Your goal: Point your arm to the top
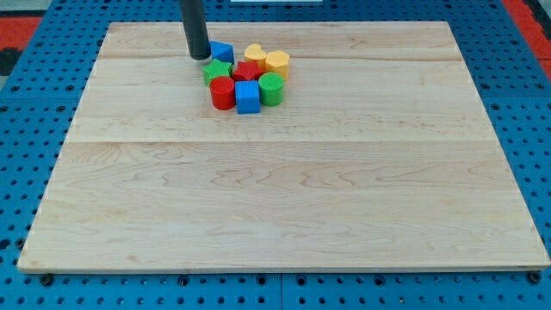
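My tip [200, 57] rests on the wooden board [284, 207] near the view's top, just left of a cluster of blocks. A blue block [223, 52] sits right beside the tip, touching or nearly so. Below it is a green star-shaped block [217, 71], then a red cylinder [222, 93]. A blue cube [247, 97] and a green cylinder [271, 89] lie at the cluster's lower edge. A red block [246, 71] sits in the middle. A yellow heart-shaped block [254, 54] and a yellow hexagonal block [277, 62] are at the cluster's upper right.
The board lies on a blue pegboard surface [26, 112] that surrounds it on all sides. A red area [17, 26] shows at the view's top left corner.
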`<state>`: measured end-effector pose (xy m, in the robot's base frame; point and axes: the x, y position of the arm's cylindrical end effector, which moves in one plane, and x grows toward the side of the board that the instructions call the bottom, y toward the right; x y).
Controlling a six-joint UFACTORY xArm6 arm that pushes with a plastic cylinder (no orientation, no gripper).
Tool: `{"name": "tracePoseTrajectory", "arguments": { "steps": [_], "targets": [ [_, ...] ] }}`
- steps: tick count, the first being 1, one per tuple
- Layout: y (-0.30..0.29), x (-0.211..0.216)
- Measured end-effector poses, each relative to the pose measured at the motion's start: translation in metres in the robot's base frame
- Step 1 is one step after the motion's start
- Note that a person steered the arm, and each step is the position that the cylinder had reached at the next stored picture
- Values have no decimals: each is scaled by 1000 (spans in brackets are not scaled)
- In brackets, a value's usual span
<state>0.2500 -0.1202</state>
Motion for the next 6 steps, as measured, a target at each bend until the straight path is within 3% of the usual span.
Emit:
{"name": "tracePoseTrajectory", "arguments": {
  "steps": [1, 2, 3, 4, 6],
  "targets": [
    [7, 6],
    [31, 52],
    [25, 17],
    [17, -49],
    [22, -58]
  ]
}}
